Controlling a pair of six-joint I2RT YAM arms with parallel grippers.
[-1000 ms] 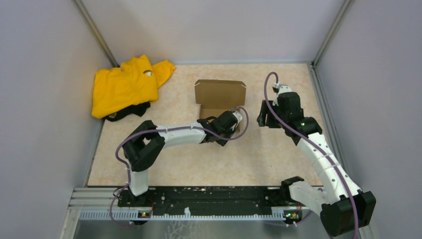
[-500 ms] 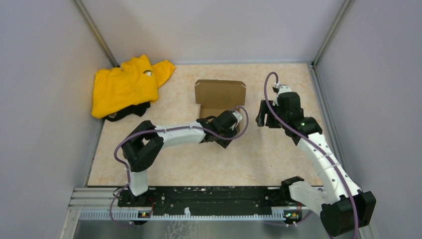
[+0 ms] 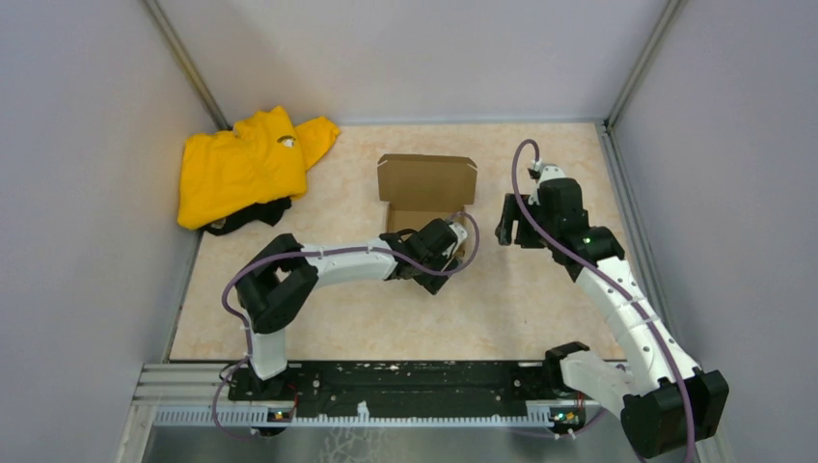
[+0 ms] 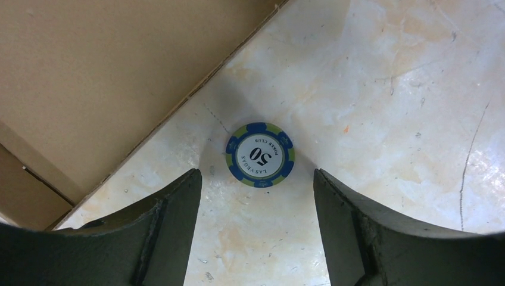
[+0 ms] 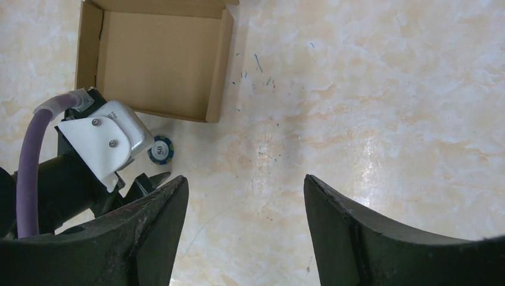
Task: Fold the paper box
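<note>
The paper box [image 3: 425,180] sits on the table [image 3: 502,309] with its tray walls standing and its lid flap upright at the far edge, so the fold looks nearly done, with the lid closure still ahead. The left end effector [image 3: 424,258] hangs low just at the box's near side, its jaws spread wide and gripping nothing. In the left wrist view the box's cardboard wall [image 4: 101,77] fills the upper left. A blue-and-green poker chip [image 4: 259,154] lies flat on the table just beside the box's near corner, ahead of the open fingers [image 4: 172,214], and nothing is touching it. The right end effector [image 3: 511,229] hovers to the right of the box, clear of it, jaws likewise parted and empty. Its camera looks down into the bare tray [image 5: 158,65]. A yellow garment [image 3: 241,169] lies well to the left of the box. By the look of it, the next move calls for the left fingers to close on the poker chip.
</note>
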